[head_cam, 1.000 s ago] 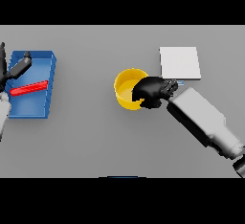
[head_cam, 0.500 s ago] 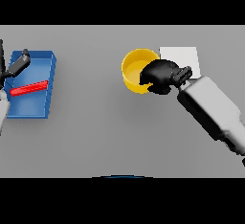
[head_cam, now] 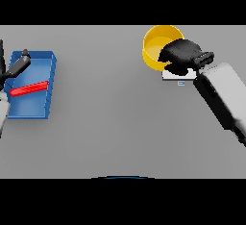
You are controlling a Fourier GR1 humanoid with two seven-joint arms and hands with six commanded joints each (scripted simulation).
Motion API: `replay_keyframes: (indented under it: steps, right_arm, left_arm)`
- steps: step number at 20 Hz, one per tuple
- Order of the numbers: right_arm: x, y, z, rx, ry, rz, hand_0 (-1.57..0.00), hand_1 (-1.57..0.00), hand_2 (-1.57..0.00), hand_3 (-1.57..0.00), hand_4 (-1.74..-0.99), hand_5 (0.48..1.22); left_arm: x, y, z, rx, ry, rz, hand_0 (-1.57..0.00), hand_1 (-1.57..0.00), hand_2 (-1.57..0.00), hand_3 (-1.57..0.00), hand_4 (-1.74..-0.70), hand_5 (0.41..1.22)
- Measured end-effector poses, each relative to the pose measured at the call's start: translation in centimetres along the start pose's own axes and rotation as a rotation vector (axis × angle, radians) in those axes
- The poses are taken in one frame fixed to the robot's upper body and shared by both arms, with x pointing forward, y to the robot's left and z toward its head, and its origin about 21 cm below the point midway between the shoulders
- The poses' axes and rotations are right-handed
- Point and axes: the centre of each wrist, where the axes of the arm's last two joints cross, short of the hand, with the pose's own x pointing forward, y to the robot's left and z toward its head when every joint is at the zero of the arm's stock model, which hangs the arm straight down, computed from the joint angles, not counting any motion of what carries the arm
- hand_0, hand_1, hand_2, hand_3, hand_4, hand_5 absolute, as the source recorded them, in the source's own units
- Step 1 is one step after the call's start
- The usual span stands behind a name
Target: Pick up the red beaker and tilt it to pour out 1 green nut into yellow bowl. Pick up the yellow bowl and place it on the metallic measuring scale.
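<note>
At far left we see the left hand (head_cam: 14, 66), fingers loose, over a blue rectangular tray (head_cam: 45, 87) holding the slim red beaker (head_cam: 29, 89). Rightward, the right hand (head_cam: 181, 56) grips the round, smooth yellow bowl (head_cam: 156, 46), above the flat pale scale (head_cam: 180, 76).

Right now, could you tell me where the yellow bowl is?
In the head view it is at upper right: the yellow bowl is gripped by the right hand, above the measuring scale.
</note>
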Motion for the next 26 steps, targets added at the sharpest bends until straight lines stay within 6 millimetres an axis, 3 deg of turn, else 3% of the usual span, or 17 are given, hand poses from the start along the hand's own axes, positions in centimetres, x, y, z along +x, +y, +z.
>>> replay_keyframes:
  steps: [5,10,16,20,22,24,25,26]
  right_arm:
    - [-3.7,1.1,0.1,-0.017,0.077,-0.054,-1.57,-1.57,-1.51,-1.18,-1.741,1.221]
    - [-6.7,3.3,-0.4,-0.012,0.148,-0.076,-1.57,-1.57,-1.42,-1.31,-1.741,1.221]
    - [-7.8,5.2,-0.9,0.0,0.17,-0.132,-1.57,-1.57,-1.36,-1.34,-1.741,1.221]
    - [-7.9,5.7,-1.3,-0.001,0.147,-0.16,-1.5,-1.57,-1.33,-1.46,-1.741,1.221]
    - [-8.2,5.9,-1.4,-0.001,0.155,-0.163,-1.45,-1.5,-1.38,-1.39,-1.734,1.221]
    - [-7.8,6.1,-1.7,-0.002,0.163,-0.179,-1.49,-1.48,-1.45,-1.1,-1.737,1.221]
    - [-7.8,5.9,-1.7,-0.002,0.159,-0.177,-1.44,-1.34,-1.29,-0.99,-1.688,1.221]
    - [-7.8,5.8,-1.5,0.004,0.154,-0.172,-1.23,-1.1,-1.09,-0.89,-1.657,1.149]
  left_arm:
    - [0.1,0.1,0.0,-0.001,0.0,-0.004,0.0,0.0,0.0,0.0,-0.73,0.691]
    - [-0.2,0.3,-0.1,0.0,0.012,-0.006,0.0,0.0,0.0,0.0,-0.72,0.681]
    - [-0.5,0.1,0.1,-0.001,0.013,-0.006,0.0,0.0,0.0,0.0,-0.73,0.675]
    - [0.0,0.4,-0.2,0.001,0.019,-0.016,0.0,0.0,0.0,0.0,-0.72,0.669]
    - [-0.3,0.3,-0.1,-0.003,0.014,-0.024,0.0,0.0,0.0,0.0,-0.72,0.667]
    - [-0.3,0.1,-0.2,-0.01,0.015,-0.024,0.0,0.0,0.0,0.0,-0.72,0.671]
    - [0.0,0.0,-0.2,-0.009,0.018,-0.026,0.0,0.0,0.0,0.0,-0.72,0.671]
    - [-0.2,-0.2,-0.1,-0.011,0.011,-0.028,0.0,0.0,0.0,0.0,-0.72,0.668]
